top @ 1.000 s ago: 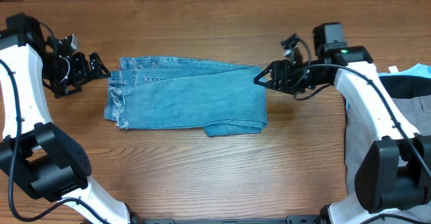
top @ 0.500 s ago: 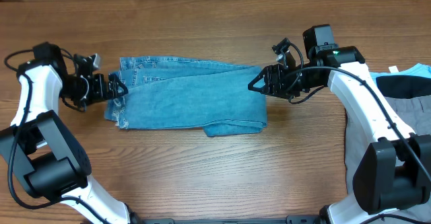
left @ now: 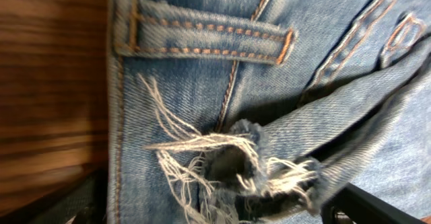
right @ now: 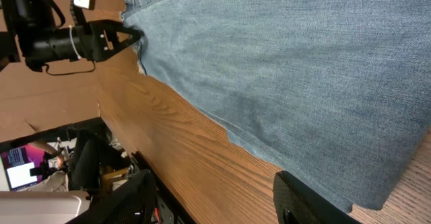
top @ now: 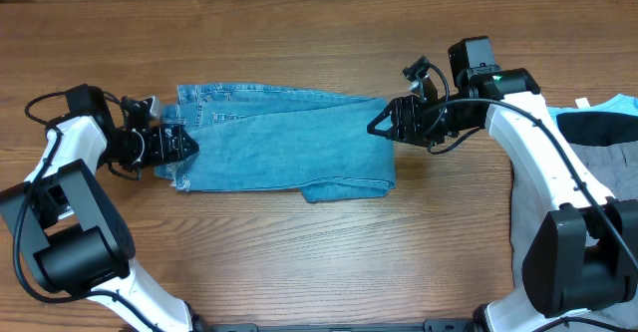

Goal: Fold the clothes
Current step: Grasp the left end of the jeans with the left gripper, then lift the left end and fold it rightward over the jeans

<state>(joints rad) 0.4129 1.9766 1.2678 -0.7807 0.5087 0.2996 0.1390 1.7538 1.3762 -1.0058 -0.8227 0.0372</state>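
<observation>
Jeans point(top: 279, 143) lie folded near the middle of the table point(top: 299, 262), slightly left of centre. Their long axis runs left to right in the overhead view. The waistband and the frayed hems sit together at the left end, and the fold closes the right end. A lower layer pokes out along the near edge by the right corner.

Up close from the left wrist, a belt loop point(left: 202, 39) lies across the top of the denim, with a frayed hem point(left: 236, 163) curled below it and loose white threads trailing off.

The left gripper point(top: 189, 145) is at that left end, over the hems, jaws spread wide with nothing between them but the cloth beneath. Its fingers point(left: 377, 207) show at the lower corners of the wrist view.

The right gripper point(top: 377, 125) points at the far right corner of the fold. Its fingers point(right: 135, 197) stand partly apart and are not closed on anything.

Well off to the right is a pile of grey, black and pale-blue garments point(top: 588, 153).

A second ago the left gripper hung clear of the jeans, off to their left and further back. It has since swung in over the edge. The right gripper edged a little toward the fold early on and has held there since. The jeans lie as they did.
</observation>
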